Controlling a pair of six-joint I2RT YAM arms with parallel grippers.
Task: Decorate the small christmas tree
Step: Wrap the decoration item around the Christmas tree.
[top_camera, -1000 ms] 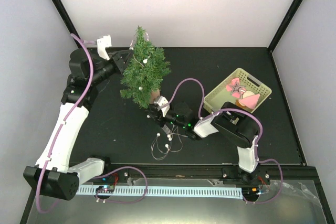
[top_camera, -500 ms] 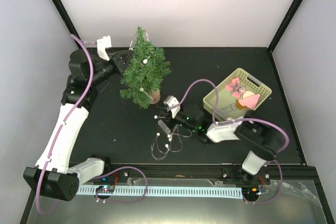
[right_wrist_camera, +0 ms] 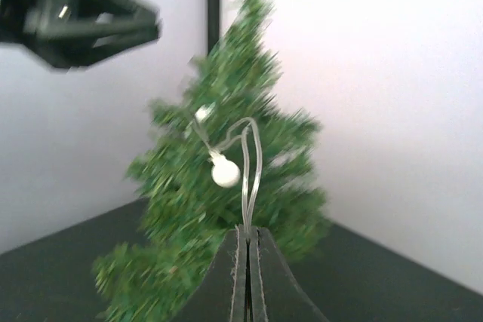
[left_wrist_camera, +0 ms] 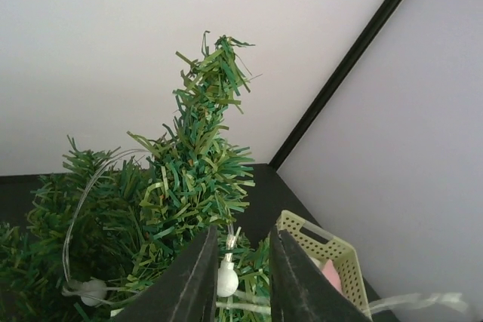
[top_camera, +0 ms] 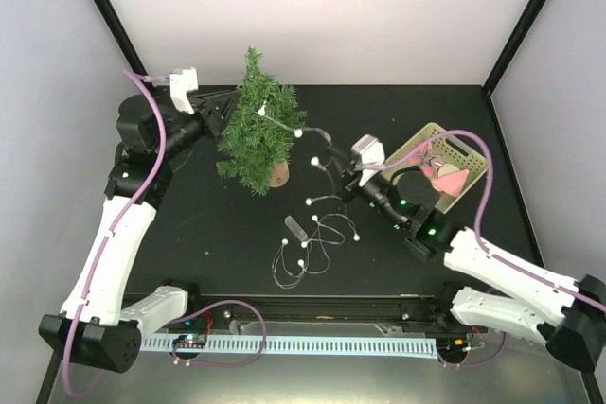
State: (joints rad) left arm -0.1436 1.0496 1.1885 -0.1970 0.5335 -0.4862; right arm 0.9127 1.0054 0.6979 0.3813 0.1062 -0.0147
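Back wall (top_camera: pixel 322 16): plain white, unmarked, evenly lit.
Side walls: a pale grey-lilac left panel (top_camera: pixel 43 92) and right panel (top_camera: pixel 568 158), both bare.
Corners: a black left strut (top_camera: pixel 101 7) and right strut (top_camera: pixel 530 16) run slantwise where the back wall meets the panels.
Table (top_camera: pixel 398 120): matte black top reaching all three walls.
Near edge: a white slotted cable duct (top_camera: pixel 322 345) above a grey metal sheet (top_camera: pixel 284 380).
Light: soft and diffuse, with faint shadows only.

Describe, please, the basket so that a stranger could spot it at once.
On the black table, look right of the small christmas tree, towards the far right corner. The basket there is the only pale yellow, slotted thing, holding pink ornaments.
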